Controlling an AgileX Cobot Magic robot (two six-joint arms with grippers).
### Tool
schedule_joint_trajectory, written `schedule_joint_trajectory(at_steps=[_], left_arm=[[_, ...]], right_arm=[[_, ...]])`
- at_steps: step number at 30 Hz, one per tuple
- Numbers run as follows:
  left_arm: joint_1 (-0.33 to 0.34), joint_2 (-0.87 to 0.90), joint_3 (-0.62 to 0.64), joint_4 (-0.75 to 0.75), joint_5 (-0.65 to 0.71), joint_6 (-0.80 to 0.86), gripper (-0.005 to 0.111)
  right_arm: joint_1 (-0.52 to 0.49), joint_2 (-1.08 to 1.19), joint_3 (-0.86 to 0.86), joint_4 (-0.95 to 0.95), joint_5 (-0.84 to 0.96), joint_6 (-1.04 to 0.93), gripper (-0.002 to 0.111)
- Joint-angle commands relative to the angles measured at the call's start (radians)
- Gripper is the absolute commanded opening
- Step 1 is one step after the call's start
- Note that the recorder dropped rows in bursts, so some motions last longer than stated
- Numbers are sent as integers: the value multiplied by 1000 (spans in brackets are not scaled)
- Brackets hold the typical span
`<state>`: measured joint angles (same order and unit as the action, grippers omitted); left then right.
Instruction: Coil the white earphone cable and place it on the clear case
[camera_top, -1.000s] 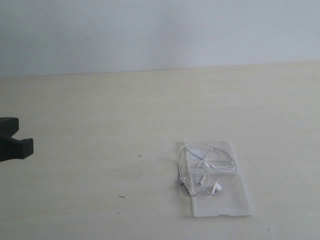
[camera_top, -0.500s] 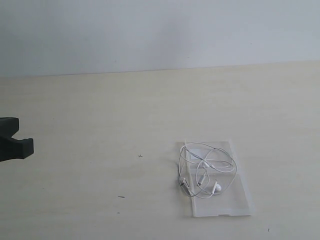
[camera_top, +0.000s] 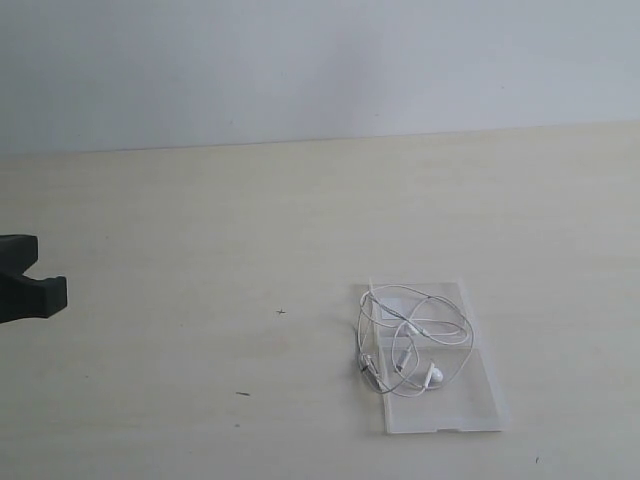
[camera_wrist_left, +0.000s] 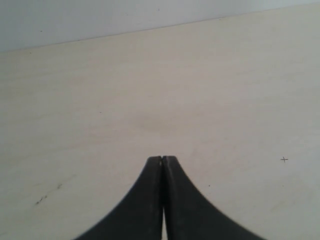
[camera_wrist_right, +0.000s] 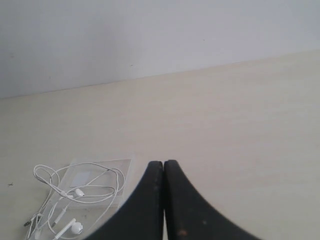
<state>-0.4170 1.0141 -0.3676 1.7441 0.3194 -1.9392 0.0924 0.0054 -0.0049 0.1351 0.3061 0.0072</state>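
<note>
**A:** What takes up most of the scene?

**B:** The pale table (camera_top: 200, 220).

**A:** And the arms?

**B:** The left gripper (camera_wrist_left: 163, 158) hangs over bare table at the far left, well apart from everything. Its jaws are pressed together with nothing between them. The right gripper (camera_wrist_right: 163, 162) is just the same, closed tight and empty.

**A:** Where's the clear case (camera_top: 450, 412)?

**B:** It lies flat towards the table's front right, both halves spread out.

**A:** The white earphone cable (camera_top: 413, 326)?

**B:** It rests in loose loops on the case (one bit spills just over the left edge). An earbud (camera_top: 434, 375) rests near the hinge line.
</note>
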Motion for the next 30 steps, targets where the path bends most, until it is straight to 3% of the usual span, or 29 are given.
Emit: schedule_joint_trajectory(at_steps=[1,12,18,21,26,30], left_arm=[[-1,-2,3,0,12,-5,0],[-1,-2,3,0,12,-5,0],[6,-133,3,0,27,3,0],[74,-254,3,0,-57,-65,0],[265,-484,3,0,-193,-185,0],[376,-661,3,-133,-332,-185,0]], right_arm=[[-6,-5,5,-2,-13,4,0],[-6,-5,5,-2,-13,4,0],[-6,-5,5,-2,-13,4,0],[-6,-5,5,-2,-13,4,0],[-6,-5,5,-2,-13,4,0],[-6,-5,5,-2,-13,4,0]])
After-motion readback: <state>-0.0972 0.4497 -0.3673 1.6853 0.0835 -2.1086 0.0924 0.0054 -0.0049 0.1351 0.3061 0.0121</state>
